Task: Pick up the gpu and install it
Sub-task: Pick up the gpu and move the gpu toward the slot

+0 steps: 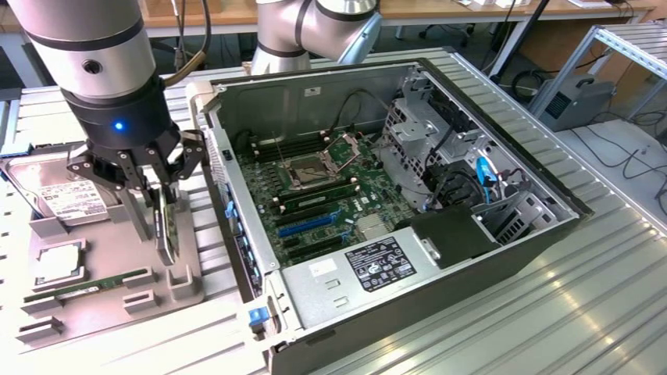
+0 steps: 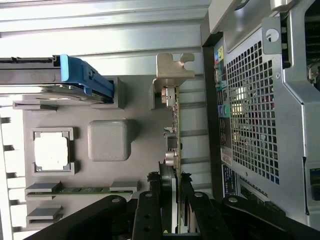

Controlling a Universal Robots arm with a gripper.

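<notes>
The pick-up step is on. The gripper [image 1: 156,205] has its 2 jaws closed part way, squeezing the gpu [image 1: 164,244] between them. The gpu stands on its edge in the gray tray [image 1: 105,308], just beside the computer case [image 1: 438,312]. I think lifting needs a straight pull up.

No wording can be made out letter for letter. A black label [image 1: 379,265] with white print and round marks sits on the power supply [image 1: 312,303] at the near end of the computer case [image 1: 448,312]. A white label [image 1: 75,201] with dark lines of print covers the hard drive [image 1: 31,168] at the exterior view's left. A small white sticker [image 1: 312,91] sits on the case's far wall. In the wrist view, a narrow printed sticker [image 2: 226,159] runs beside the vent grille [image 2: 255,115]; its print is too small to read.
</notes>
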